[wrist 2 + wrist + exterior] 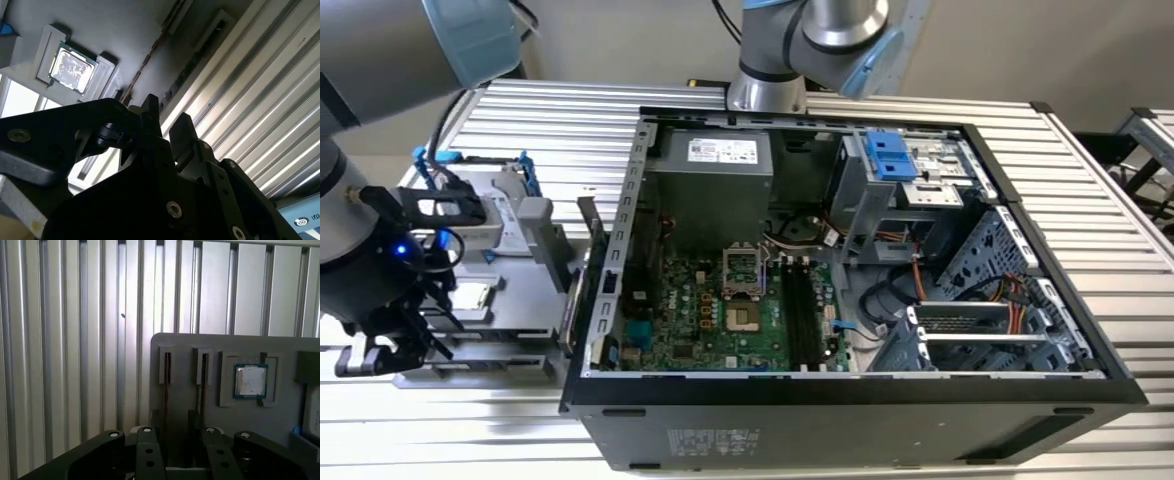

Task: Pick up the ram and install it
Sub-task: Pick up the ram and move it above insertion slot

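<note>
**A:** Where is the gripper (pixel 400 345)?

**B:** Low over the grey tray (pixel 507 330) on the slatted tabletop (pixel 547 110). The exterior view takes in the open computer case (pixel 854 400) with its motherboard (pixel 707 310), well apart from the gripper.

**A:** And the fingers (pixel 156 420)?

**B:** Apart, with a plain gap between them in both wrist views.

**A:** Where is the ram (pixel 165 375)?

**B:** In the first wrist view it is a thin strip standing on edge in a tray slot, just beyond the fingertips. Its edge looks brownish. A second slot (pixel 202 372) lies beside it, and the processor chip (pixel 250 381) sits further to that side of the gripper.

**A:** And the second wrist view?

**B:** It looks past the fingers from lower down. There the strip is a thin brownish line, with the chip beyond it.
</note>
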You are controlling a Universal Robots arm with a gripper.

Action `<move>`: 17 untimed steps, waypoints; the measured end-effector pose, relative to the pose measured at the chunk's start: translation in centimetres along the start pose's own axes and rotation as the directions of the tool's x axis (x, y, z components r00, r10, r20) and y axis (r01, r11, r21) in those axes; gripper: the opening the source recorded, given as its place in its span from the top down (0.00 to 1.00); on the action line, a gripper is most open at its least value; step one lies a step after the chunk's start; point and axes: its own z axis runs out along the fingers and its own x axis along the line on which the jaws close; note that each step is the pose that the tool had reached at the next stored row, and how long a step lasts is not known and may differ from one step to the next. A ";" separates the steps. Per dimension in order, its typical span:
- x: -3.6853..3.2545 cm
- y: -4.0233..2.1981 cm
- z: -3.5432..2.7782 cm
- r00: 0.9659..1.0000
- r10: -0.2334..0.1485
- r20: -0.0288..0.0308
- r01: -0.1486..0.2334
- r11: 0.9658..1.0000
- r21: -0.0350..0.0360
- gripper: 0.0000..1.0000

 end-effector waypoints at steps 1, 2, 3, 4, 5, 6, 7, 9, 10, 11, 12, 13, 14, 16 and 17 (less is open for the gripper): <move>0.01 0.00 0.12 1.000 0.001 0.000 -0.001 1.000 0.000 0.00; 0.01 0.00 0.26 1.000 0.002 0.000 -0.002 1.000 0.000 0.00; 0.01 0.00 0.39 1.000 0.003 0.000 -0.003 1.000 0.000 0.00; 0.02 0.00 0.51 1.000 0.004 0.000 -0.004 1.000 0.000 0.00; 0.03 0.00 0.64 1.000 0.005 0.000 -0.005 1.000 0.000 0.00; 0.03 0.00 0.76 1.000 0.005 0.000 -0.005 1.000 0.000 0.00; 0.04 0.00 0.88 1.000 0.005 0.000 -0.005 1.000 0.000 0.00; 0.05 0.00 1.13 1.000 0.006 0.000 -0.006 1.000 0.000 0.00; 0.05 0.00 1.25 1.000 0.007 0.000 -0.007 1.000 0.000 0.00; 0.06 0.00 1.38 1.000 0.007 0.000 -0.007 1.000 0.000 0.00; 0.06 0.00 1.50 1.000 0.008 0.000 -0.008 1.000 0.000 0.00; 0.07 0.00 1.61 1.000 0.008 0.000 -0.008 1.000 0.000 0.00; 0.07 0.00 1.75 1.000 0.008 0.000 -0.008 1.000 0.000 0.00; 0.08 0.00 1.99 1.000 0.009 0.000 -0.009 1.000 0.000 0.00; 0.09 0.00 2.12 1.000 0.010 0.000 -0.010 1.000 0.000 0.00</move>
